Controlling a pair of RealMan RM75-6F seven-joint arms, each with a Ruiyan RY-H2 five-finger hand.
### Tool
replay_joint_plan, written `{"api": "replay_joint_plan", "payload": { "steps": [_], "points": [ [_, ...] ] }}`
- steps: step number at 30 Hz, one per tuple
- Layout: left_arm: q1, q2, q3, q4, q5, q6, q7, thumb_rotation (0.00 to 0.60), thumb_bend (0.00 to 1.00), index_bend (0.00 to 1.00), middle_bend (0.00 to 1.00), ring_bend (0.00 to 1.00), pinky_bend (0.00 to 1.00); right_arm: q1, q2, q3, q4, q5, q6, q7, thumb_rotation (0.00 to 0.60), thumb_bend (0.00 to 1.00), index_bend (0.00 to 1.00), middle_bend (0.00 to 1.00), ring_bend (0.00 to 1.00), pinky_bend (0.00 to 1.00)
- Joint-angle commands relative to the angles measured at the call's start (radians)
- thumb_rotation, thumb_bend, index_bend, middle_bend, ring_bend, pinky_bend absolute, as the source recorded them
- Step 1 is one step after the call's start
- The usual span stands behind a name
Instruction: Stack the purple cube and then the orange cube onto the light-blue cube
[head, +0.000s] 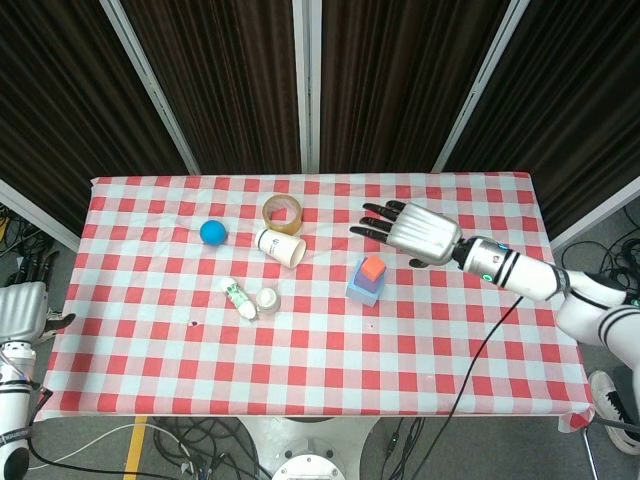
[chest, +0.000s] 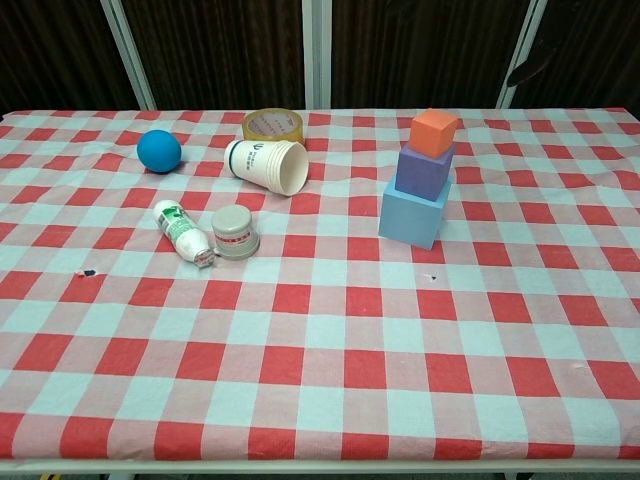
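Observation:
A stack of cubes stands on the checked table: the light-blue cube (chest: 413, 212) at the bottom, the purple cube (chest: 424, 170) on it, the orange cube (chest: 434, 132) on top. From the head view the orange cube (head: 373, 268) caps the purple cube. My right hand (head: 418, 232) hovers behind and to the right of the stack, fingers spread, holding nothing. In the chest view only a dark fingertip (chest: 524, 70) shows at the top right. My left hand (head: 22, 313) hangs off the table's left edge, and how its fingers stand is hidden.
A blue ball (chest: 159, 150), a tape roll (chest: 274, 125), a paper cup (chest: 268, 164) on its side, a small white bottle (chest: 182, 232) and a grey cap (chest: 235, 231) lie left of the stack. Dark curtains close off the back.

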Motion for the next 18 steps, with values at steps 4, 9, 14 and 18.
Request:
{"api": "replay_joint_plan", "payload": {
  "steps": [4, 9, 14, 18],
  "points": [
    [-0.002, 0.009, 0.022, -0.006, 0.064, 0.011, -0.072, 0.6, 0.11, 0.13, 0.14, 0.13, 0.25, -0.447, 0.075, 0.181, -0.505, 0.706, 0.206, -0.633, 0.6, 0.07, 0.0, 0.16, 0.03, 0.21],
    [-0.001, 0.017, 0.039, -0.013, 0.114, 0.037, -0.103, 0.6, 0.11, 0.13, 0.14, 0.13, 0.25, -0.578, -0.061, 0.179, -0.481, 0.817, 0.294, -0.698, 0.6, 0.1, 0.0, 0.14, 0.0, 0.13],
    [-0.006, 0.031, 0.063, -0.018, 0.184, 0.06, -0.164, 0.6, 0.11, 0.13, 0.14, 0.13, 0.25, -0.666, -0.18, 0.183, -0.436, 0.821, 0.351, -0.711, 0.6, 0.12, 0.0, 0.1, 0.0, 0.08],
    [-0.017, 0.047, 0.091, -0.005, 0.256, 0.076, -0.229, 0.6, 0.11, 0.13, 0.15, 0.13, 0.25, -0.695, -0.205, 0.184, -0.428, 0.775, 0.35, -0.7, 0.6, 0.12, 0.0, 0.1, 0.0, 0.07]
  ]
}}
